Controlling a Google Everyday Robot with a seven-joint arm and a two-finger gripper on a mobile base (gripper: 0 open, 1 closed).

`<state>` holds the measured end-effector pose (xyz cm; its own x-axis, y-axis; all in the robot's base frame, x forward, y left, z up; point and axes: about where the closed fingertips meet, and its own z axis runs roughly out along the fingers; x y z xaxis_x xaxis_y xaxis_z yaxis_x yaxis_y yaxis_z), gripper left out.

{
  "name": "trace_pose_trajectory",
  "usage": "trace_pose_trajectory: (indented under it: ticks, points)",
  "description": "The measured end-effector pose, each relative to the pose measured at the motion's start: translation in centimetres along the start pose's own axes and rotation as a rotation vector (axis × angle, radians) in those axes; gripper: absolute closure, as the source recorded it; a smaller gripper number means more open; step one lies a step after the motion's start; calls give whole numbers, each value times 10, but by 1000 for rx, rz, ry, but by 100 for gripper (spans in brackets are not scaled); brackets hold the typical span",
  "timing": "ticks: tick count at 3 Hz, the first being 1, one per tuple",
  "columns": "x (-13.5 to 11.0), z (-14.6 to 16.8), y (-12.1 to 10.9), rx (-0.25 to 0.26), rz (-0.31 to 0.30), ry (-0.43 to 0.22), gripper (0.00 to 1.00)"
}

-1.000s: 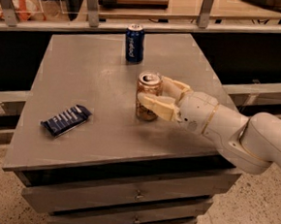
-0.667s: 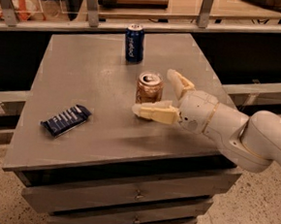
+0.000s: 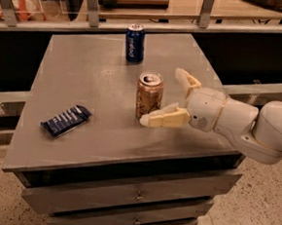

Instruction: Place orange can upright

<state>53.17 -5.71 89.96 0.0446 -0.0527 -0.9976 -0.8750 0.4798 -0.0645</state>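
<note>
The orange can (image 3: 148, 95) stands upright on the grey table (image 3: 85, 76), right of its middle; its silver top faces up. My gripper (image 3: 170, 98) is just to the right of the can, open, with its cream fingers spread wide. One finger (image 3: 164, 119) lies low in front of the can near its base. The other finger (image 3: 186, 82) is behind and to the right. Neither finger presses on the can.
A dark blue can (image 3: 134, 43) stands upright at the back of the table. A dark blue snack packet (image 3: 65, 120) lies flat near the front left. Drawers sit below the tabletop. A railing and shelf run behind the table.
The fingers were already open beside the can one second ago. They have opened a little wider, and the gripper has drawn back a little to the right. The can stays upright.
</note>
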Motion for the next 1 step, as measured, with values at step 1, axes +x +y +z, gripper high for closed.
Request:
trace_pose_trajectory:
  ticks: [1]
  points:
    - [0,0,0,0,0,0,0]
